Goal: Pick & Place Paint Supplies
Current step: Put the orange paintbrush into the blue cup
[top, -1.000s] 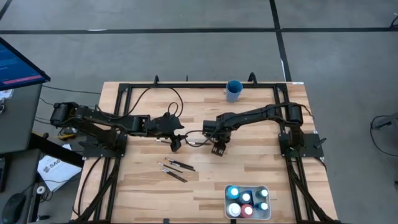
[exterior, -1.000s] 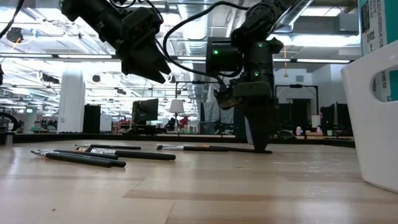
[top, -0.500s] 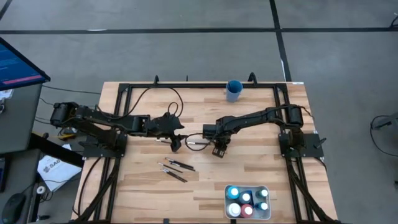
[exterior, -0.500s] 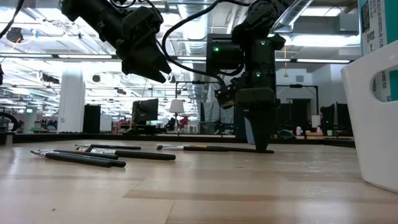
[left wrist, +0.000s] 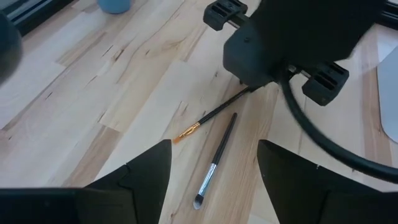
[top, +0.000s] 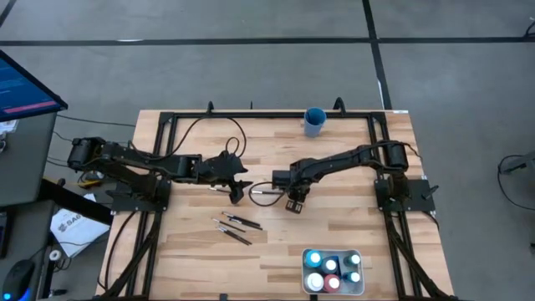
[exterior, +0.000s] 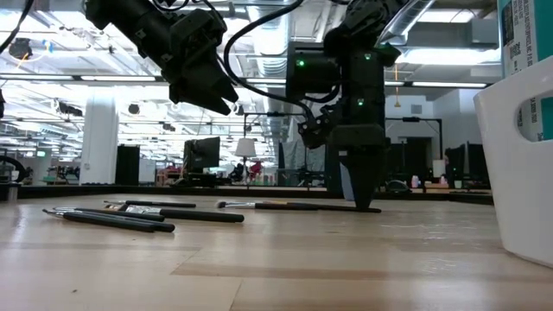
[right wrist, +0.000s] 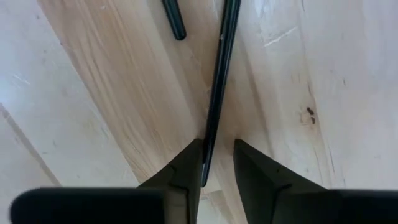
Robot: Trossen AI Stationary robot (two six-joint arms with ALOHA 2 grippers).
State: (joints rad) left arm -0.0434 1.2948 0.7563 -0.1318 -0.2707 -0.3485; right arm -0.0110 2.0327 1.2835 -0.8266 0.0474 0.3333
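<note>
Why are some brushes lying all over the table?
They look scattered: several brushes lie loose on the table, while the bottles stand neatly in the tray. The right gripper is down at one brush.

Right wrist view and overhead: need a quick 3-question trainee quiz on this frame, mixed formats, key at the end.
1. True or false: the small round blue cup stands inside the white rectangular tray.
2. Pick one. What lies between the jaws of the right gripper?
A. a thin dark paintbrush
B. a paint bottle
C. nothing
3. Fill in: the left gripper hovers above the wood with its jaws ____.

Key
1. False: the cup stands well apart from the tray.
2. A: the jaws straddle its handle, with a gap showing.
3. open
</note>
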